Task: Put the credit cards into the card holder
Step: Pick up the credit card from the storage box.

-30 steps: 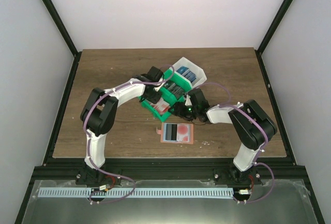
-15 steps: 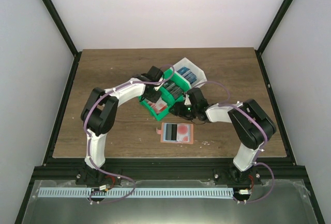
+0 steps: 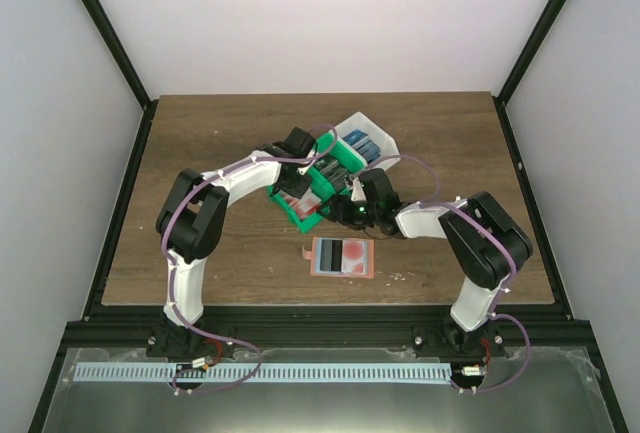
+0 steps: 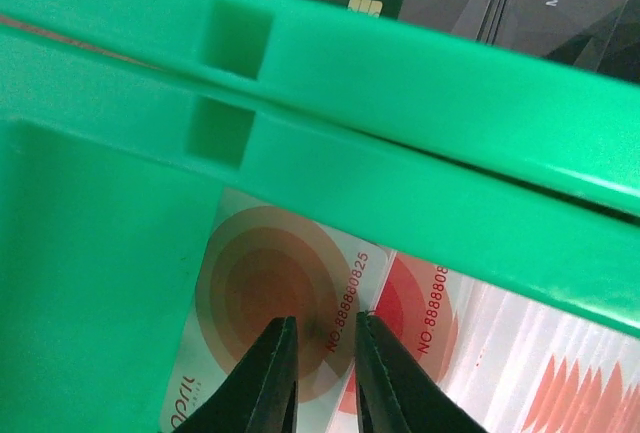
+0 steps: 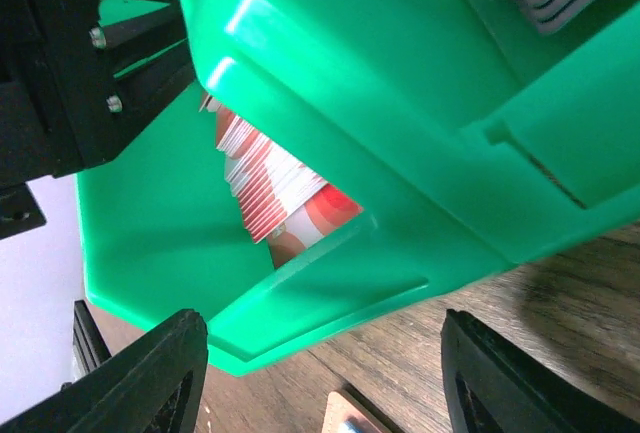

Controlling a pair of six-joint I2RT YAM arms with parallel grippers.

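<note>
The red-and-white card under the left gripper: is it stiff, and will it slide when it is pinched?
The red-and-white card looks thin, flat and glossy, so probably stiff but slippery. It overlaps its neighbours in the green bin, so lifting may drag another. Likely light.

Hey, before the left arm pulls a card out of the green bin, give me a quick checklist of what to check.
1. Left gripper above a red-and-white card in the green bin: ok.
2. Card actually pinched: cannot tell; jaws nearly closed.
3. Right gripper open around the bin's edge: ok.
4. Card holder lying open on the table: ok.
</note>
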